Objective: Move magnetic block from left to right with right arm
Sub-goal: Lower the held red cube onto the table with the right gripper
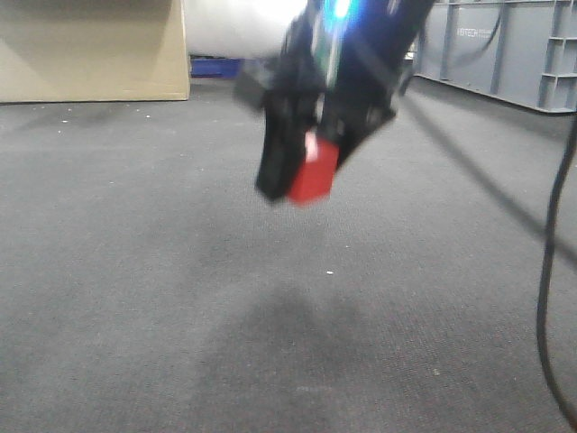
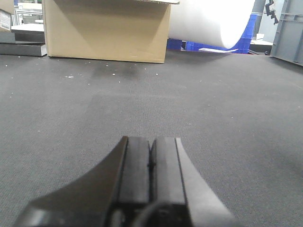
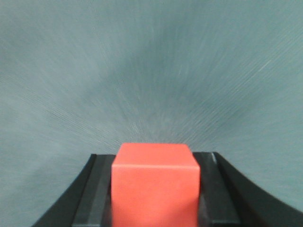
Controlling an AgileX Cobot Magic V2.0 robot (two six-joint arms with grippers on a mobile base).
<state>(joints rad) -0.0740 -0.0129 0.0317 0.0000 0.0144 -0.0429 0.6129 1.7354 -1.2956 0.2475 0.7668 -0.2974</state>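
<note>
The magnetic block (image 1: pixel 313 171), a plain bright-red cube, hangs in the air well above the grey carpet, clamped between the black fingers of my right gripper (image 1: pixel 306 180). In the right wrist view the same magnetic block (image 3: pixel 154 187) fills the space between the two jaws of the right gripper (image 3: pixel 154 163), with blurred carpet beyond. The right arm (image 1: pixel 352 54) comes down from the top of the front view, blurred, with a blue-green light on it. My left gripper (image 2: pixel 151 151) is held level well above the carpet, its pads pressed together with nothing between them.
A cardboard box (image 2: pixel 106 30) stands at the back left and a large white roll (image 2: pixel 213 21) beside it. Grey plastic crates (image 1: pixel 505 50) line the back right. A black cable (image 1: pixel 545 271) hangs down the right edge. The block's shadow (image 1: pixel 288 334) falls on the carpet.
</note>
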